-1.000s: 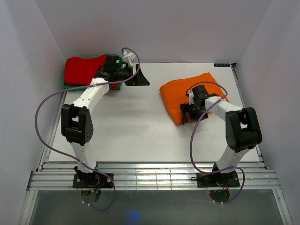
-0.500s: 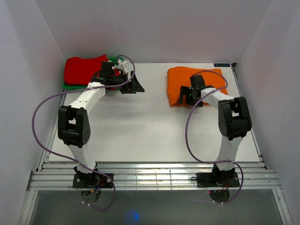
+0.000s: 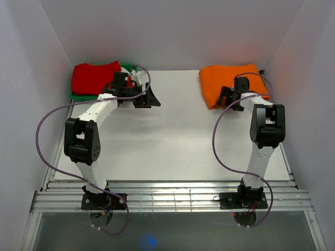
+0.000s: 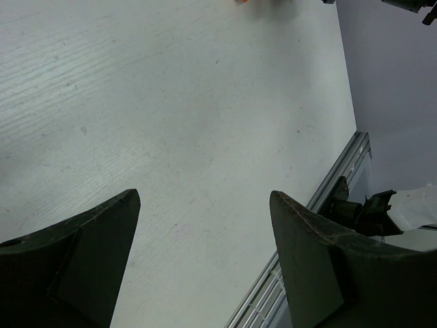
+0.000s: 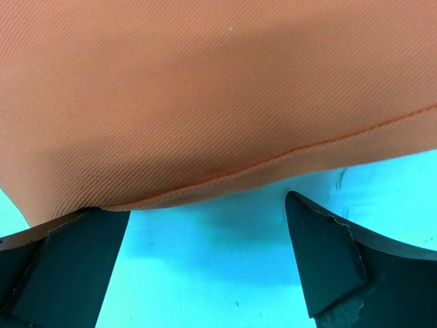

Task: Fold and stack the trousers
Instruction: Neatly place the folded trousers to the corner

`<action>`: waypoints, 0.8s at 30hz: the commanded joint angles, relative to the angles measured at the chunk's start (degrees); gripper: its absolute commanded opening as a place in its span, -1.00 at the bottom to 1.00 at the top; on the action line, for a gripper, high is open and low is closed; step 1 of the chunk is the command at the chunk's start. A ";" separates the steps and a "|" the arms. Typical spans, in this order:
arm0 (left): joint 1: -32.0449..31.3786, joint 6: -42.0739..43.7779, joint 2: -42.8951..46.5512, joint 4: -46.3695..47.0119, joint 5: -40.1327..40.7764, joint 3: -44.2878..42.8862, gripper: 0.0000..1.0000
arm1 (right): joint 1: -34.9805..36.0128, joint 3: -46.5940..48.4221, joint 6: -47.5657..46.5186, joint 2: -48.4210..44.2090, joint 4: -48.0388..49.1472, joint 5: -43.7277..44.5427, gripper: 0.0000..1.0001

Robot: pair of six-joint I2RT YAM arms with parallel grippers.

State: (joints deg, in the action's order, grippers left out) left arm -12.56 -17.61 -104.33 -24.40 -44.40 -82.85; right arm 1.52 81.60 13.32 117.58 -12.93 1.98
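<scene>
Nudging folded orange cloth trousers (image 3: 217,86) at 1 o'clock: set wide-open right gripper (image 5: 198,205) low against the hem (image 5: 273,158); park open, empty left gripper (image 4: 203,198) at 11 o'clock.

- Green trousers (image 3: 78,95), table's (image 3: 172,141) far left corner: mostly covered by red trousers (image 3: 93,77); only a rim shows.
- Orange trousers (image 5: 218,82), table's far right corner: cut off top and sides in right wrist view.
- Left gripper (image 4: 203,198): finger bases cut off below.
</scene>
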 commanded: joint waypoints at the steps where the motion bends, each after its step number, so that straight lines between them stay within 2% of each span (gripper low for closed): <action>1: 0.34 0.73 3.44 0.67 -1.30 0.85 0.75 | -0.11 4.35 -0.58 2.47 3.00 -1.36 0.99; 8: 0.87 1.34 4.14 0.23 -0.51 1.46 0.76 | -0.64 9.27 0.65 4.76 3.61 0.05 0.99; 16: 1.39 3.89 4.49 -3.10 0.10 0.50 0.79 | -0.73 11.56 -1.63 4.07 2.04 -5.84 0.93; 20: 2.88 9.51 6.68 -7.31 2.21 -0.64 0.96 | -0.73 6.83 -7.94 -6.09 -0.95 -7.78 0.80; 24: 6.66 13.99 9.41 -13.91 4.58 -0.12 0.96 | -0.73 -0.02 -18.31 -17.54 -6.47 -8.21 0.80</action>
State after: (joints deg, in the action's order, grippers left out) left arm -9.06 -8.95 -101.03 -32.77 -42.17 -81.73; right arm 1.08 83.66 4.25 112.05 -16.12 -4.45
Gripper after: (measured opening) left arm 0.977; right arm 0.903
